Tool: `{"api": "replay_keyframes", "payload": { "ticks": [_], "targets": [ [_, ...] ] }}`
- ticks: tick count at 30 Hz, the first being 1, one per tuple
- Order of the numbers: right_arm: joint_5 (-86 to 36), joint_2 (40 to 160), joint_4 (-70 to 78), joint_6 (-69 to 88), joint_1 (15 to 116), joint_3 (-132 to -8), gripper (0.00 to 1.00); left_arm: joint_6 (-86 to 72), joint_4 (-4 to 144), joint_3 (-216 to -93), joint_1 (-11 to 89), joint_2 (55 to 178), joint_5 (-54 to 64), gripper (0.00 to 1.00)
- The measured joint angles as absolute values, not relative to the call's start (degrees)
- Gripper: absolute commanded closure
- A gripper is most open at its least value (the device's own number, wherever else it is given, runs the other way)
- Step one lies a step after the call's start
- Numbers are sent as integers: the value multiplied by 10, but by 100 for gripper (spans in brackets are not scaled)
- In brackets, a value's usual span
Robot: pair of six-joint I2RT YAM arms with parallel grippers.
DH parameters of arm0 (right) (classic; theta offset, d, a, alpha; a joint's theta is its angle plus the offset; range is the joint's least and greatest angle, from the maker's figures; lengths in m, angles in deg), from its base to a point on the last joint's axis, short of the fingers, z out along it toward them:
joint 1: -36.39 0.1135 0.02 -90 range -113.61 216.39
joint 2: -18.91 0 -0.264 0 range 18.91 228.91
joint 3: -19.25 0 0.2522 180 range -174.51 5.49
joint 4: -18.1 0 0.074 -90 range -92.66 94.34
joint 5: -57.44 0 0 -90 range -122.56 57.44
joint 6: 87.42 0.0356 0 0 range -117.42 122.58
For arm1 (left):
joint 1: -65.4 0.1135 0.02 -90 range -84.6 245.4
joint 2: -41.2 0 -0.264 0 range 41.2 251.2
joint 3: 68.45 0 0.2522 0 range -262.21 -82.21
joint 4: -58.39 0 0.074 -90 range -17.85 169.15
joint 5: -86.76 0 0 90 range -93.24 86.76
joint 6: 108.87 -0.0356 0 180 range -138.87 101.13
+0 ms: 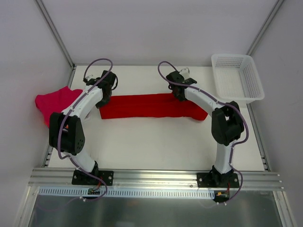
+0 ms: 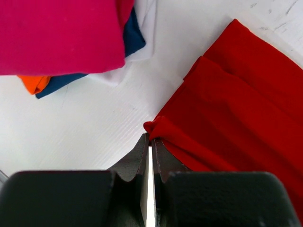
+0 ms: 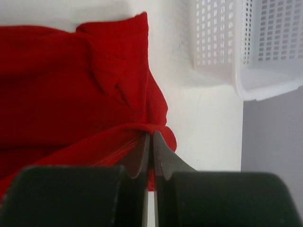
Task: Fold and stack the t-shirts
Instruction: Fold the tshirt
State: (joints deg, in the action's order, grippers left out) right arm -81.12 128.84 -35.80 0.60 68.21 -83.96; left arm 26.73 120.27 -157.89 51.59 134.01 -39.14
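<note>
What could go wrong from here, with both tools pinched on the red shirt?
1. The left tool pinches only a small nub at a corner of the red shirt; it may slip out under tension.
2. The right tool grips bunched, wrinkled cloth, so the next fold could come out uneven.
3. The pink shirt on the stack lies close beside the left arm; a sweep could disturb it.

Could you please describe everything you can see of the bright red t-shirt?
The red t-shirt is soft, plain cloth, folded into a long creased band lying flat across the white table. The left claw is shut on its left-end corner; the right claw is shut on a bunched edge toward its right end.
</note>
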Motion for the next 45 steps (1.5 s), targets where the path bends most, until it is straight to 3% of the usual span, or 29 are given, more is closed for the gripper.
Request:
{"api": "replay_keyframes", "payload": {
  "ticks": [10, 20, 21, 22, 23, 25, 35, 42, 45],
  "targets": [
    [-797, 1373, -346, -55, 647, -931, 100, 232, 1194, -1636, 520, 1466, -363, 100],
    [-797, 1416, -345, -80, 642, -966, 97, 217, 1194, -1668, 520, 1507, -363, 97],
    [-797, 1421, -345, -81, 641, -969, 88, 215, 1194, -1670, 520, 1507, -363, 84],
    [-797, 1425, -344, -81, 640, -974, 71, 214, 1194, -1671, 520, 1507, -363, 69],
    [-798, 1431, -344, -79, 639, -978, 14, 209, 1195, -1672, 520, 1507, -363, 48],
    [-800, 1441, -342, -82, 635, -987, 7, 204, 1196, -1677, 520, 1507, -364, 1],
    [-829, 1424, -285, -110, 613, -994, 6, 209, 1196, -1723, 520, 1447, -392, 1],
    [-844, 1242, -232, -119, 642, -862, 7, 219, 1190, -1687, 501, 1311, -409, 1],
    [-845, 1179, -229, -113, 667, -826, 14, 227, 1192, -1653, 469, 1287, -409, 4]
  ]
}}
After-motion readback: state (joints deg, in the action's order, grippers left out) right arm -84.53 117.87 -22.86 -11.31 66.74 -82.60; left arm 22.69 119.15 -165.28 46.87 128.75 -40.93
